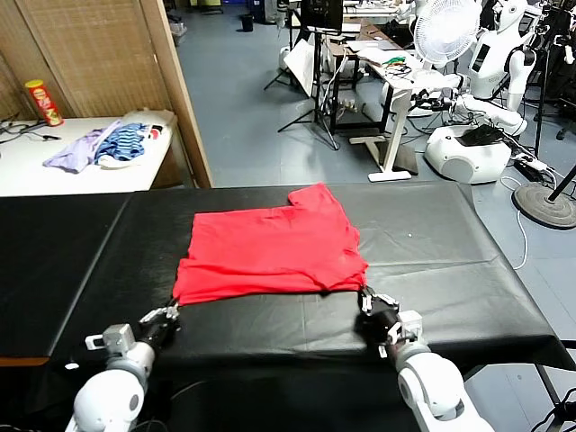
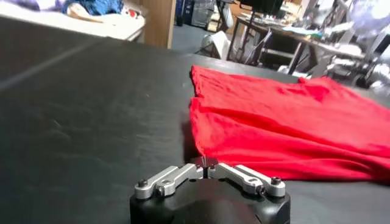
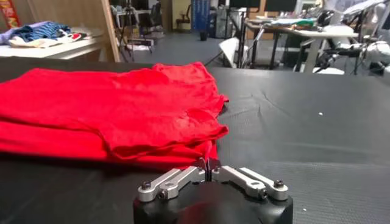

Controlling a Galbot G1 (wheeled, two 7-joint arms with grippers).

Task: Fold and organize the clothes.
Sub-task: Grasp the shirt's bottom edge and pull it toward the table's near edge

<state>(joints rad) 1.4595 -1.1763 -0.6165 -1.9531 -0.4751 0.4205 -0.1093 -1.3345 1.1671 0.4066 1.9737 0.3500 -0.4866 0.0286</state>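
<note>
Left gripper (image 1: 171, 311): clenched on red T-shirt's (image 1: 270, 252) near left corner.
Right gripper (image 1: 364, 294): clenched on near right corner.
Surface: black table (image 1: 432, 270).

You have a black-covered desk (image 1: 450, 261) filling the lower half of the frame. The red T-shirt (image 1: 270, 252) lies flat at its middle, partly folded, one sleeve toward the top. At upper left, a white desk (image 1: 54, 175) carries a heap of clothes (image 1: 103, 144) and a can (image 1: 42, 101).
</note>
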